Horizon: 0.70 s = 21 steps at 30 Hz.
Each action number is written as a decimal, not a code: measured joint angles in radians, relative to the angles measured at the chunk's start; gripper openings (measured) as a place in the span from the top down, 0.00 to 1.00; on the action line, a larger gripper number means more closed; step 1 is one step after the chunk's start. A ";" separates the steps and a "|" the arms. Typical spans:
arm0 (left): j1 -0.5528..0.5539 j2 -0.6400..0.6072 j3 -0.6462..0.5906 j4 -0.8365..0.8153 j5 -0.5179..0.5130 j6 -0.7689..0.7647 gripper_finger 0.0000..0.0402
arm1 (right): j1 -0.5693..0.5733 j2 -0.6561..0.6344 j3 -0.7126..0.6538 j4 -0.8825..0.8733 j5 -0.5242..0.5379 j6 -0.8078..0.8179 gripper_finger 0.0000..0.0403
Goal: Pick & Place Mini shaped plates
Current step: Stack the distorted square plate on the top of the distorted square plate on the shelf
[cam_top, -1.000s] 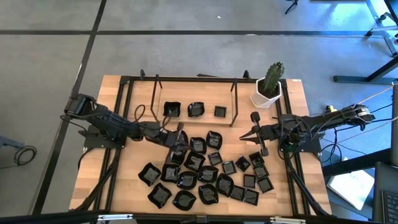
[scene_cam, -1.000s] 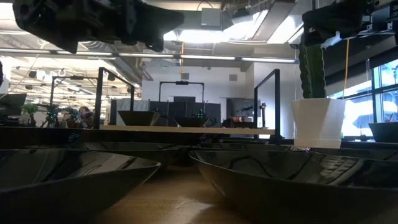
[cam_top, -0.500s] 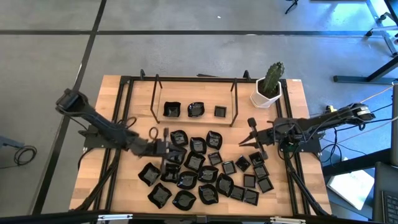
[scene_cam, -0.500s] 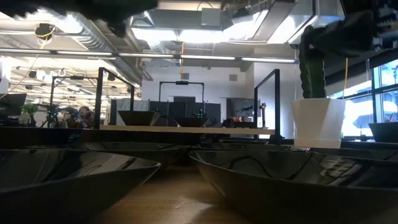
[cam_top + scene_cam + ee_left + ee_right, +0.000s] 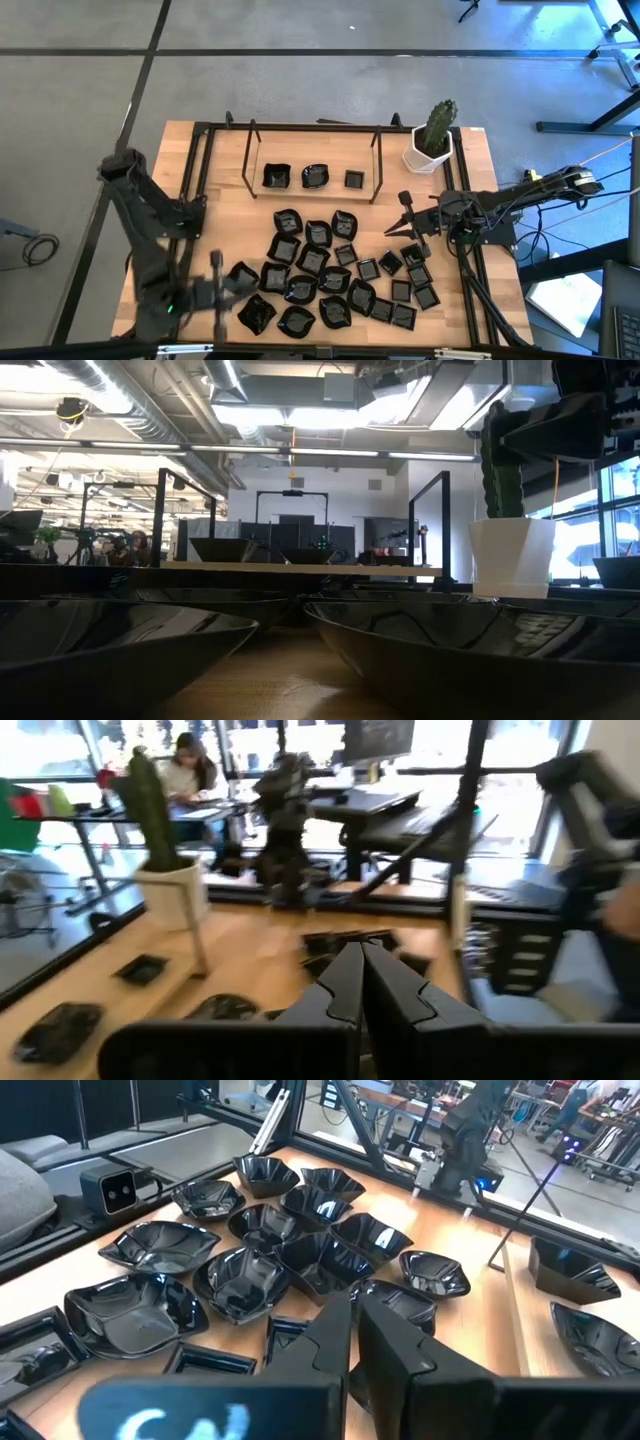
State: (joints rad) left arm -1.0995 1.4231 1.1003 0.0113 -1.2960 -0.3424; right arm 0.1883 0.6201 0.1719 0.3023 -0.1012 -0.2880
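Note:
Several mini shaped plates, glossy black, lie close together on the wooden table, resting on their bases. Three more sit in a row inside the black frame at the far side. In the right wrist view the pile lies just ahead of my right gripper. That gripper is shut and hangs at the pile's right edge, pointing left. My left gripper is shut and empty at the near left corner, beside the pile. Its wrist view shows its fingers closed above the table.
A white pot with a green cactus stands at the far right corner. A black metal frame rises over the far middle. Black rails run along both sides. Bare wood shows near the left edge. A person sits in the room beyond.
My left arm has swung back from above the pile's far left part toward the table's near left corner, turning as it went, and has left the low view. My right gripper has shifted a little toward the pile and rolled. The plates have stayed where they were.

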 joint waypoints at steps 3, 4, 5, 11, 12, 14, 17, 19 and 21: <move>-0.035 0.113 0.177 0.001 -0.053 0.095 0.99 | 0.000 0.000 0.000 0.000 -0.008 0.020 0.94; -0.040 0.152 0.241 0.001 -0.064 0.139 0.99 | 0.000 0.000 0.000 0.000 -0.010 0.020 0.94; -0.041 0.190 0.305 -0.003 -0.074 0.186 0.99 | 0.000 0.000 0.000 0.000 -0.016 0.021 0.94; -0.004 0.362 0.676 -0.015 -0.244 0.465 0.99 | 0.000 0.000 0.001 0.005 -0.025 0.022 0.94; 0.012 0.374 0.719 -0.016 -0.270 0.496 0.99 | 0.000 0.000 0.001 0.005 -0.025 0.022 0.94; 0.047 0.380 0.775 -0.015 -0.274 0.548 0.99 | 0.000 0.000 0.001 0.005 -0.025 0.020 0.94; 0.103 0.372 0.809 -0.014 -0.277 0.564 0.99 | 0.000 0.001 0.002 0.005 -0.025 0.019 0.94; 0.131 0.363 0.809 -0.016 -0.278 0.575 0.99 | -0.001 0.001 0.002 0.009 -0.025 0.015 0.94; 0.154 0.360 0.809 -0.016 -0.277 0.603 0.99 | -0.002 0.001 0.002 0.023 -0.024 0.014 0.94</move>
State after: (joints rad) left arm -0.9456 1.7834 1.9091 -0.0044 -1.5734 0.2605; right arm 0.1867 0.6209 0.1734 0.3250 -0.1252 -0.2737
